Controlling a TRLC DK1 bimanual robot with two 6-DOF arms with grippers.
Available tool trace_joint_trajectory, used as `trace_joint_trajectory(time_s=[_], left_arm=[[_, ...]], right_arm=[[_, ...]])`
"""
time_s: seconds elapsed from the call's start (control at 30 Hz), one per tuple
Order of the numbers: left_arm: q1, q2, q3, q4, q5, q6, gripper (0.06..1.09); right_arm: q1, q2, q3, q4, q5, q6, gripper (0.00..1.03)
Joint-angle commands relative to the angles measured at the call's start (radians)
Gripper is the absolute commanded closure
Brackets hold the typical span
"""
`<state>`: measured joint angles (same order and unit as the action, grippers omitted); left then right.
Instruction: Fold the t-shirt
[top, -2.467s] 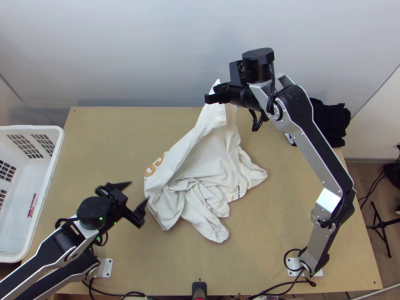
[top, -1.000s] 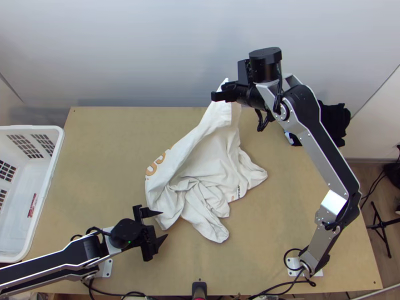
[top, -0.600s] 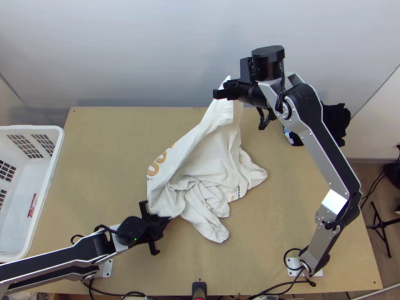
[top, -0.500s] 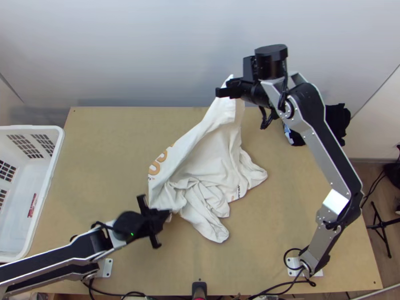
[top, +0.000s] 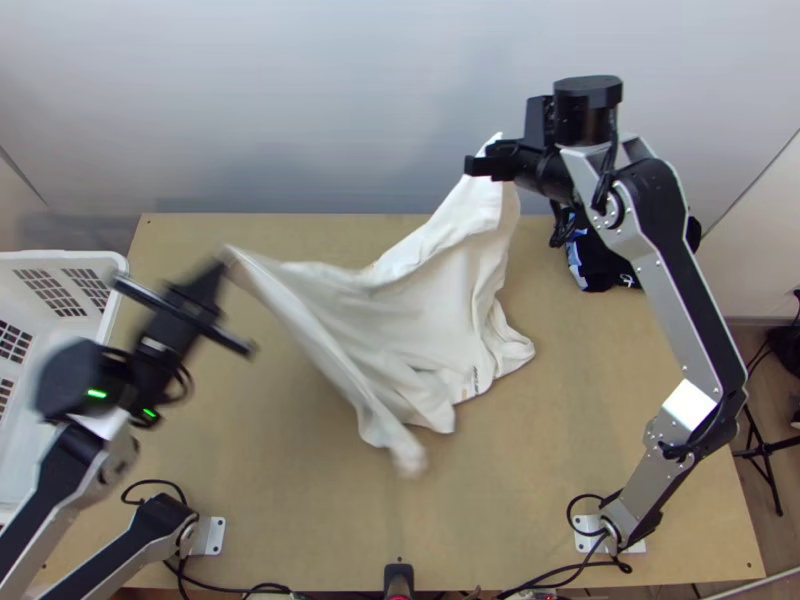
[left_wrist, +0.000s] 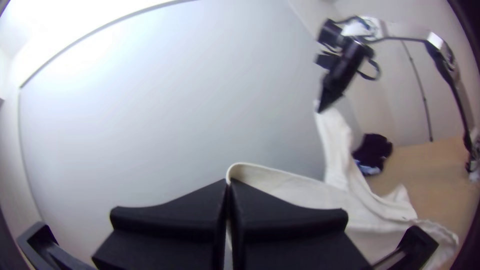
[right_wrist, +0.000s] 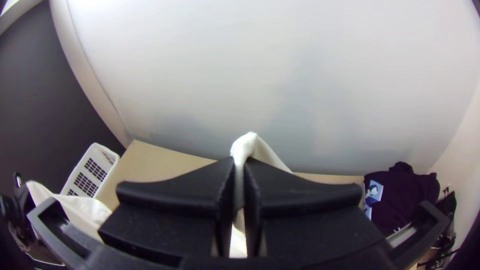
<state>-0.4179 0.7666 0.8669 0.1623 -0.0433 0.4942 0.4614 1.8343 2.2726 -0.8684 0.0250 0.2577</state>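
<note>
The white t-shirt (top: 440, 290) is held up at two places, its lower part loosely bunched on the table. My left gripper (top: 222, 268), over the table's left side, pinches one edge of it. In the left wrist view the fingers of that gripper (left_wrist: 228, 187) are closed on the t-shirt (left_wrist: 280, 185). My right gripper (top: 490, 165), near the far edge, holds a raised corner. Cloth of the t-shirt (right_wrist: 245, 145) comes up between the closed fingers of this gripper (right_wrist: 240, 167) in the right wrist view.
A white basket (top: 60, 262) stands at the table's left edge, partly behind the left arm. Dark folded cloth with a light blue print (top: 605, 262) lies at the far right, near the right arm. A black device (top: 398, 578) sits at the near edge.
My left gripper has closed on the near left part of the t-shirt and swung it up and toward the far left. My right gripper has moved to the right with its corner.
</note>
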Motion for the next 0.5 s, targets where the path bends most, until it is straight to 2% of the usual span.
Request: trace_joint_trajectory(time_s=[0.0,0.2,0.3,0.33,0.37,0.4,0.47], left_arm=[[0.380,0.079,0.176,0.232,0.028,-0.085,1.05],[0.685,0.206,0.256,0.256,0.028,-0.329,1.05],[0.760,0.255,0.284,0.255,0.028,-0.424,1.02],[0.772,0.261,0.279,0.256,0.028,-0.436,0.90],[0.777,0.261,0.271,0.255,0.029,-0.441,0.71],[0.775,0.247,0.250,0.252,0.036,-0.436,0.59],[0.763,0.195,0.190,0.255,0.083,-0.413,0.59]], right_arm=[[-0.058,-0.009,0.019,0.000,-0.004,0.002,0.99],[-0.150,-0.033,0.041,0.062,-0.004,0.078,0.99],[-0.185,-0.058,0.042,0.088,-0.005,0.118,0.99],[-0.190,-0.067,0.042,0.094,-0.005,0.121,0.99],[-0.194,-0.076,0.042,0.094,-0.005,0.127,0.99],[-0.198,-0.084,0.039,0.094,-0.011,0.130,0.99],[-0.199,-0.101,0.022,0.094,-0.016,0.130,0.99]])
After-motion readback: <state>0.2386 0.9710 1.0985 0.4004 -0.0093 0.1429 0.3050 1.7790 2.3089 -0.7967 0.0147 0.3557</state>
